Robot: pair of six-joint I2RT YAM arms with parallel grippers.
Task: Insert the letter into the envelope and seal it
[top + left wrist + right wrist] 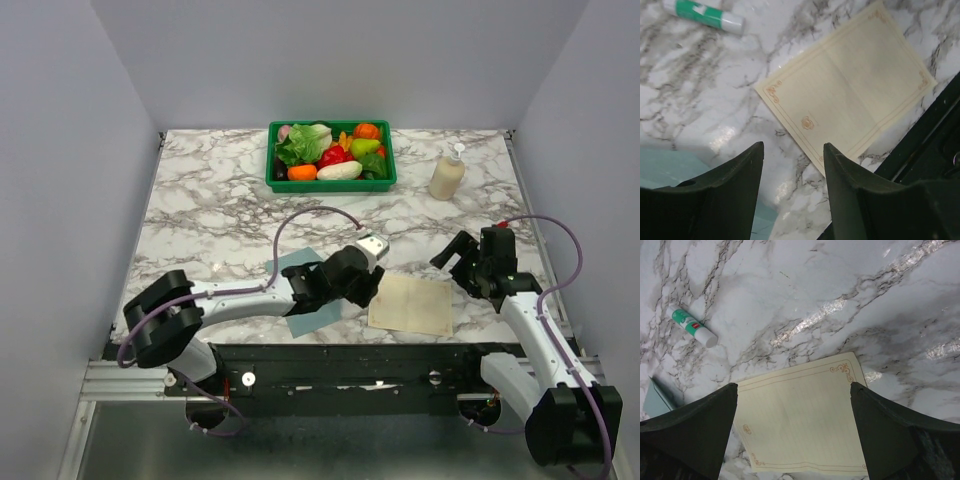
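The left arm (250, 292) hides most of the envelope (303, 322) from above.

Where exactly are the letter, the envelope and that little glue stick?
letter (411, 303), top view, middle of the cream sheet.
envelope (308, 322), top view, its teal near corner.
glue stick (692, 326), right wrist view, its green label.

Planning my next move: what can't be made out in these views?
- Flat teal paper envelope: top view, mostly under the left arm; flap unseen.
- Cream rectangular paper letter: right wrist view, one edge partly behind jaws.
- Green-and-white glue stick: left wrist view, cut by top edge.
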